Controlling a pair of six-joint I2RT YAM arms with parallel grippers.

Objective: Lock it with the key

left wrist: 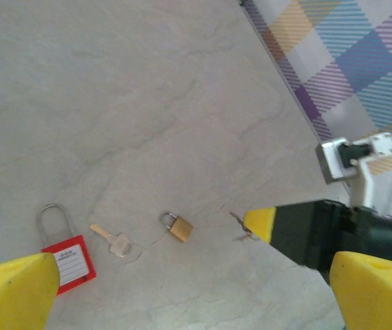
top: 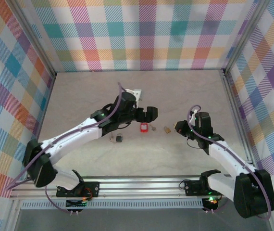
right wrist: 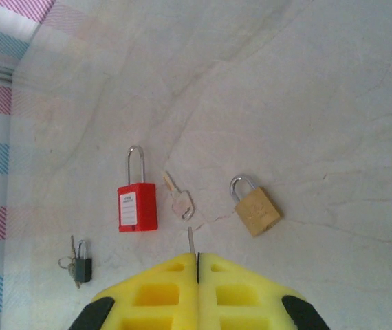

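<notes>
Top view: plaid walls enclose a pale stone-patterned counter. Left wrist view: the left tool gapes wide near the red padlock, its white label unreadable. Right wrist view: the right tool pinches a thin key, near the brass padlock.
</notes>
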